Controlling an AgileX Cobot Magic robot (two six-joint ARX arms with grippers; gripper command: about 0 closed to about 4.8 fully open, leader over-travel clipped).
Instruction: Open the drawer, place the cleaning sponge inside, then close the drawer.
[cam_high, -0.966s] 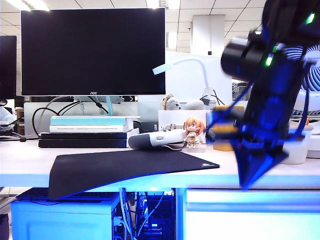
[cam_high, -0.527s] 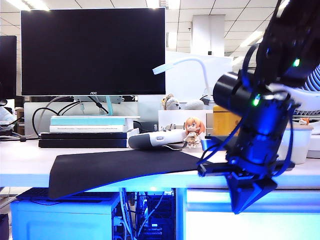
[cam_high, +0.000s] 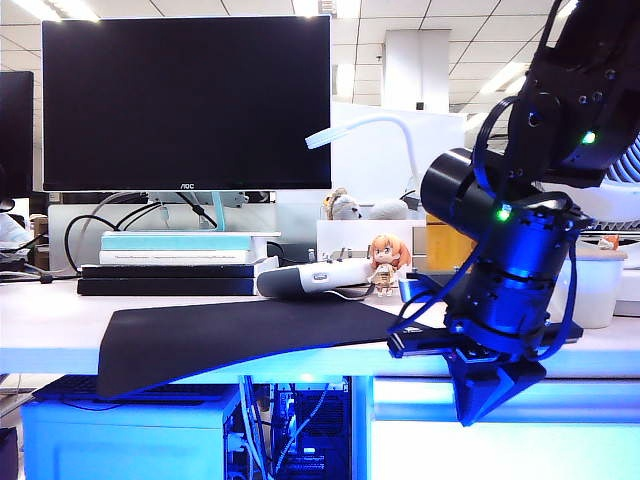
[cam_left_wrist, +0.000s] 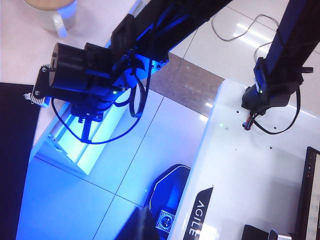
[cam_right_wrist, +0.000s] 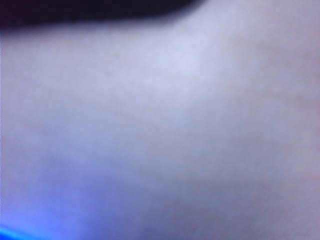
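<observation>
The right gripper (cam_high: 480, 400) hangs in front of the counter (cam_high: 60, 330), its dark wedge-shaped tip pointing down and its two fingers pressed together with nothing between them. The tip sits just over the top edge of the drawer (cam_high: 500, 450), the pale blue-white flat panel under the counter's front lip. Whether it touches that panel I cannot tell from here. In the left wrist view the same right gripper (cam_left_wrist: 85, 127) shows as a thin dark point against the drawer (cam_left_wrist: 85, 150) front, which glows blue. The right wrist view is only a blurred pale surface with a dark band along one edge, so it tells nothing more.

The left gripper shows only as blurred dark fingertips at the bottom of the left wrist view; it is closed, and its camera looks across the floor at the right arm and at the robot's white base (cam_left_wrist: 240, 165).

Relative to the drawer: a black mat (cam_high: 240, 335) lies on the counter above and to the left, its near corner drooping over the edge. Behind the mat stand a monitor (cam_high: 185, 100), a stack of books (cam_high: 175, 262), and a small orange-haired figurine (cam_high: 385, 262). A computer tower (cam_high: 130, 440) sits under the counter, left of the drawer.

The cleaning sponge does not show clearly; the yellow shape behind the right arm, above the drawer, may be something else, and I cannot tell.
</observation>
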